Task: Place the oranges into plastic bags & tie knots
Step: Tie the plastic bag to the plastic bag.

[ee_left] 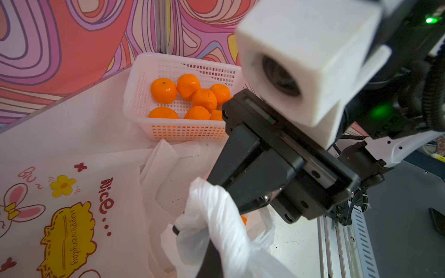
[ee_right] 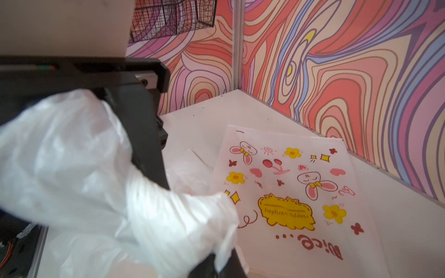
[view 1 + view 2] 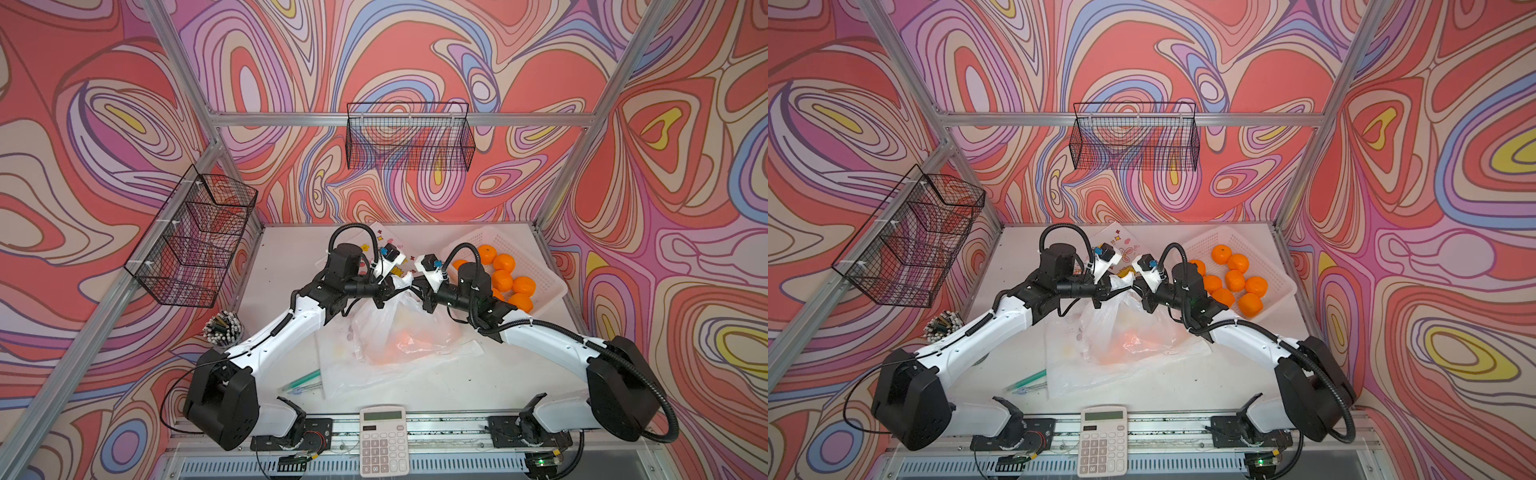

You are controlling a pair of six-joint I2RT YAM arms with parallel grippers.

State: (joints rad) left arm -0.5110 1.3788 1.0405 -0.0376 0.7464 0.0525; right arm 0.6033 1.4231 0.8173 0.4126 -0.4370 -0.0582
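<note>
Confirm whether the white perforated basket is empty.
No, several oranges lie inside the white basket, plainly seen in the left wrist view.

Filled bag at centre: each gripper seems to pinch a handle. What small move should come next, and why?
Probably let go with the left gripper: open it while the right gripper keeps hold. Both are shut on bunched handle plastic of the bag, held close together above it; oranges show through inside, and the handles are not yet tied.

Txt on flat bag (image 2: 296,192): "Nice...", "Happy everyday"
</note>
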